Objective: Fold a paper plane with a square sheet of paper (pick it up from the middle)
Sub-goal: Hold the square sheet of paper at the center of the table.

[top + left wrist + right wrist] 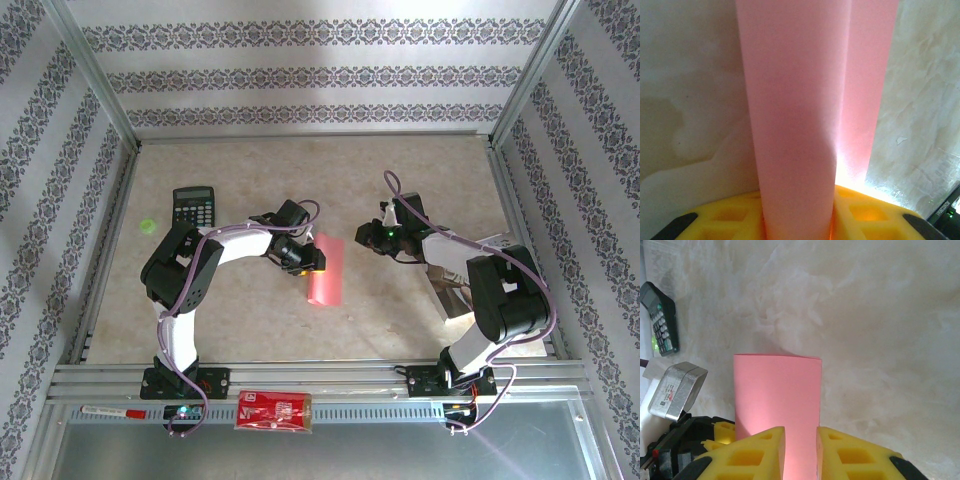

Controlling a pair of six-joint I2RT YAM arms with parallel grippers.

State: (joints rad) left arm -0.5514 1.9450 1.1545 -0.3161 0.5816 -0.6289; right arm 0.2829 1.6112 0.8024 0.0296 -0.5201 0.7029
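Calculator [193, 207] well apart from pink paper [326, 272]

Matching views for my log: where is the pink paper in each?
Top external: paper, centre of picture.
Left wrist: paper, a tall band through the centre, top to bottom.
Right wrist: paper, lower centre, reaching the bottom edge.
Shared landmark: calculator, upper left in top external, left edge in right wrist.

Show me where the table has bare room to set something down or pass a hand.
Free: the far strip between the calculator and the back wall; the near patch between the pink paper and the arm bases. Crowded: mid-table, where left gripper and right gripper flank the paper.
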